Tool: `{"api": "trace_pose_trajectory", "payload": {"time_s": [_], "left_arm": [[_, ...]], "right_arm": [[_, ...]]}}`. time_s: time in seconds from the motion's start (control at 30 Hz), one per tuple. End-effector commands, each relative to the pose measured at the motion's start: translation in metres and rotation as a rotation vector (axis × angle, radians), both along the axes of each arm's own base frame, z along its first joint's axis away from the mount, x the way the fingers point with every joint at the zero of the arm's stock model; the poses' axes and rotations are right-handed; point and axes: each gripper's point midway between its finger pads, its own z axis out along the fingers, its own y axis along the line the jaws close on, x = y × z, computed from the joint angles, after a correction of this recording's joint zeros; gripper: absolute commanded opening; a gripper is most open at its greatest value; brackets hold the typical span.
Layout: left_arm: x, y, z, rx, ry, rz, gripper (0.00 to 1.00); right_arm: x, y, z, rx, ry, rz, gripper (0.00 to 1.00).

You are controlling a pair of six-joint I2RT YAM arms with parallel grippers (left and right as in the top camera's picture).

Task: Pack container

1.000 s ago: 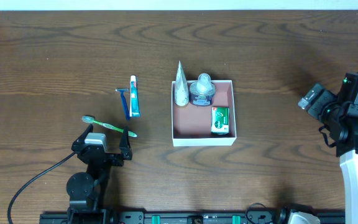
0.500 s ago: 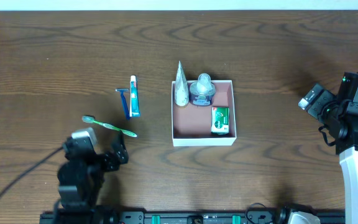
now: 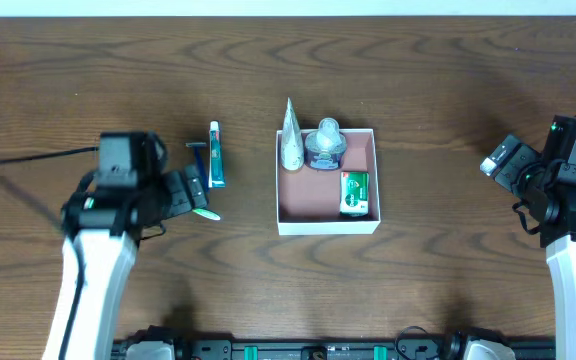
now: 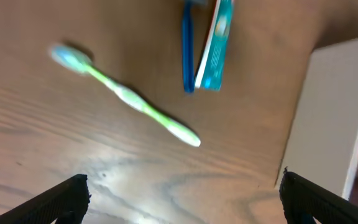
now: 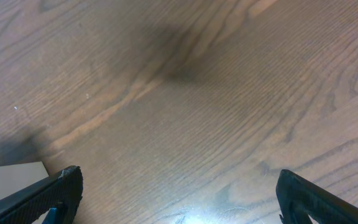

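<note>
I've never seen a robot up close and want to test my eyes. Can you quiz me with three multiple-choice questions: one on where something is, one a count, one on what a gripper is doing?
1. Where does the green toothbrush lie relative to the container?
A. Inside it
B. On the table, to its left
C. Across its far wall

2. How many toiletries lie on the table outside the container?
A. One
B. Six
C. Three

3. What state is the left gripper in?
A. Open, holding nothing
B. Shut on the toothbrush
C. Shut on a razor

Answers: 1 B, it lies on bare wood apart from the white wall. 2 C, the toothbrush, a blue razor and a toothpaste tube. 3 A, its fingers stand wide apart with nothing gripped.
</note>
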Motion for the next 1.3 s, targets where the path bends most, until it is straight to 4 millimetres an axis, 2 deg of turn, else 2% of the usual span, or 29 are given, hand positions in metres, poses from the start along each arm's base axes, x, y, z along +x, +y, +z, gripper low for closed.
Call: {"api": "trace_pose_trajectory", "payload": {"time_s": [0.0,0.13,0.2,0.37,0.5,0.77,1.03,1.27], "left_arm": [[0.002,-0.010,-0.024,-0.064,0.105,-0.014,0.98],[0.007,-0.013,-0.050,-0.089,0.193,0.016,0.99],[0.009,-0.009,-0.059,-0.094,0.230,0.120,0.97],[0.007,0.015,-0.079,-0.053,0.298,0.504,0.97],[0.011,0.018,-0.086,-0.076,0.305,0.672,0.97],[0.027,0.024,-0.093,-0.073,0.255,0.721,0.86],[0.017,0.031,-0.110,-0.027,0.306,0.759,0.86],[0.007,0.031,-0.136,0.008,0.399,0.762,0.86]], "right_arm": [[0.001,-0.005,0.006,-0.006,-0.015,-0.027,0.99],[0.001,-0.005,0.006,-0.006,-0.015,-0.027,0.99],[0.001,-0.005,0.006,-0.006,-0.015,-0.027,0.99],[0.001,-0.005,0.006,-0.006,-0.015,-0.027,0.99],[0.001,-0.005,0.006,-0.006,-0.015,-0.027,0.99],[0.001,-0.005,0.006,-0.006,-0.015,-0.027,0.99],[0.001,-0.005,0.006,-0.006,-0.015,-0.027,0.99],[0.001,-0.005,0.005,-0.006,-0.015,-0.027,0.99]]}}
